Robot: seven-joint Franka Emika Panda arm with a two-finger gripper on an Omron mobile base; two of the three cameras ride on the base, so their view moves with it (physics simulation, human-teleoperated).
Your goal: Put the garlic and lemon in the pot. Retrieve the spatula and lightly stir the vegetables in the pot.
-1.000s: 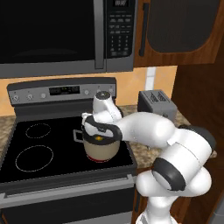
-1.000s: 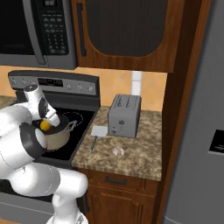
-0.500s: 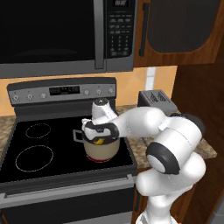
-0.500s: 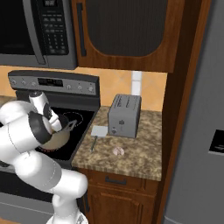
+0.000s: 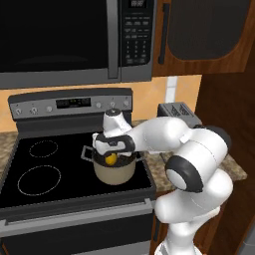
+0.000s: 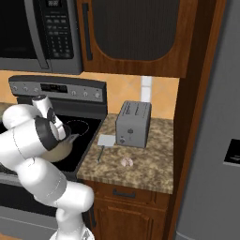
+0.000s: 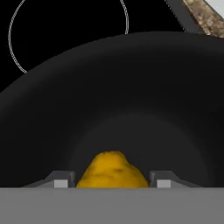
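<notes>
I have the two-finger gripper (image 7: 112, 183) pinching the small round yellow lemon (image 7: 112, 171) over the dark mouth of the round beige-sided pot (image 5: 115, 172), at centre of the left base view; by my reading it is not yet released. Left to do: the small whitish garlic bulb (image 6: 126, 162) lies on the speckled brown stone counter (image 6: 150, 164) at lower centre of the right base view, well apart from the pot, and the flat light-grey spatula (image 6: 104, 143) rests beside the grey toaster (image 6: 134, 123); stirring comes last. A black glass stovetop (image 5: 45, 172) sits beneath a dark microwave (image 5: 74, 40) and wooden cabinets (image 6: 136, 33).
</notes>
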